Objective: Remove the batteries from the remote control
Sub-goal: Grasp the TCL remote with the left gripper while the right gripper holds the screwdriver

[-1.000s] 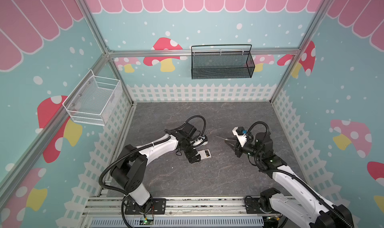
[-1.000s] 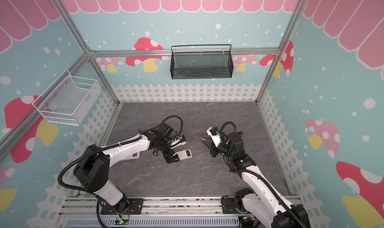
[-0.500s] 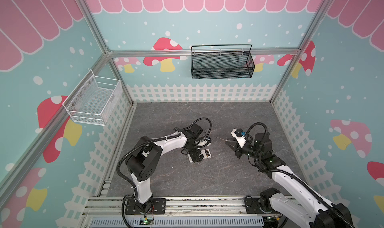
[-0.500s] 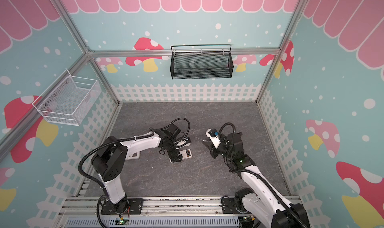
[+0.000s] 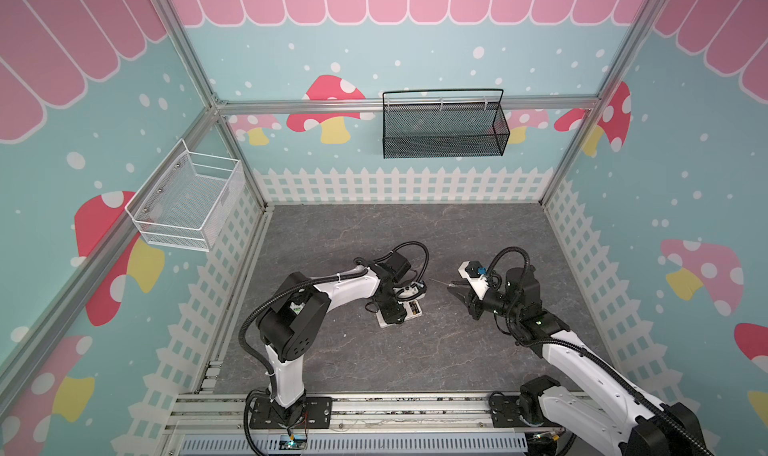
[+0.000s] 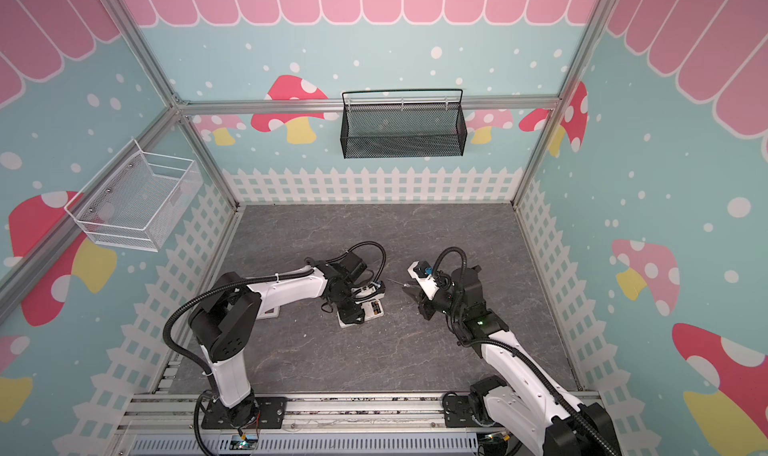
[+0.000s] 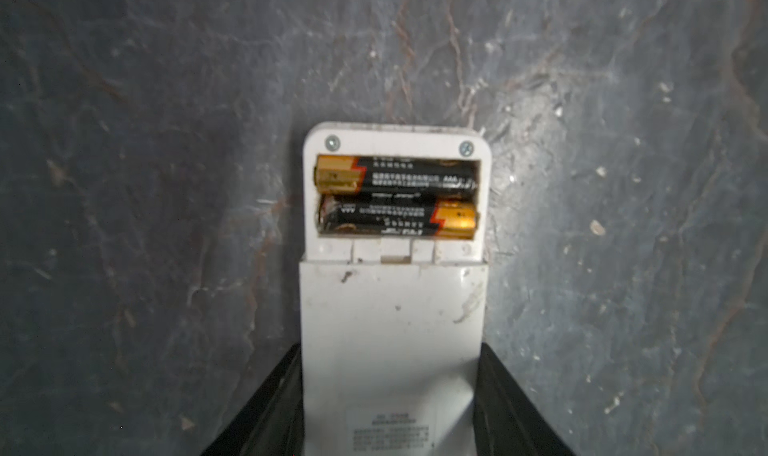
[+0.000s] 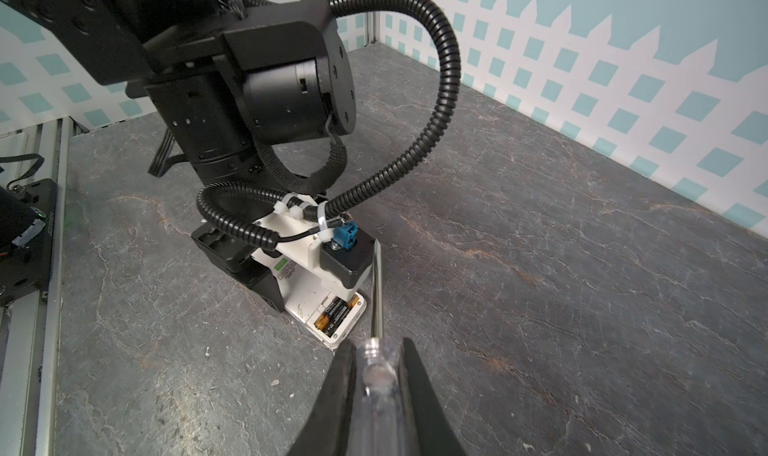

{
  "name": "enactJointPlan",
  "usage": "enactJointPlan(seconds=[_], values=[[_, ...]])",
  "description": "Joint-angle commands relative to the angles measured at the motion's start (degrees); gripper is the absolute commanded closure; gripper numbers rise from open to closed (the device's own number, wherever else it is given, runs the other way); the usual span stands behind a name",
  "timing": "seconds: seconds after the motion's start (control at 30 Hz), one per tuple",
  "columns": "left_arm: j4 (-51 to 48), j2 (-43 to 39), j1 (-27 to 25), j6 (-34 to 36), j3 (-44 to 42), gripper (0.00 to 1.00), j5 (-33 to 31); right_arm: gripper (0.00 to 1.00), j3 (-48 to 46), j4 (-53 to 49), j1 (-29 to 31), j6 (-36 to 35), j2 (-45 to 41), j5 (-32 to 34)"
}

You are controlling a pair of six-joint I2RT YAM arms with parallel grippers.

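A: What is shown, from largest to smallest?

B: A dark grey, marble-veined surface is seen from above, enclosed by walls painted with mushrooms. Two white-and-black robot arms are mounted at its near edge. Near the middle, a flat white rectangular plastic remote control is laid back-up on the surface.

A: How are the pincers set?

B: The left pincer is closed to about the remote's width. Its black fingers are pressed against both long edges, as far as can be told. The right pincer is clamped narrowly on a thin screwdriver with a clear handle. The metal shaft is pointed towards the left arm and held near the remote, apart from it.

A: How far along is the job judged to be?

B: The battery recess at one end is uncovered, so the opening step is taken as done. Two slim black-and-gold batteries are seated side by side in it, turned opposite ways. Neither has been lifted out, so the prying and removal of both are left.
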Motion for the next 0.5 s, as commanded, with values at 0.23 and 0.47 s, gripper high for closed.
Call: enactJointPlan(seconds=[0.23,0.47], values=[[-1.86,-11.45,-0.55,5.45,-12.61,0.5,2.81,1.0,1.92,-4.92,4.12,-8.57,0.84,-3.32],[-0.09,-13.06,-0.55,7.74,-15.0,0.51,1.43,1.0,6.55,-18.73,9.5,-25.18,3.58,-8.35]])
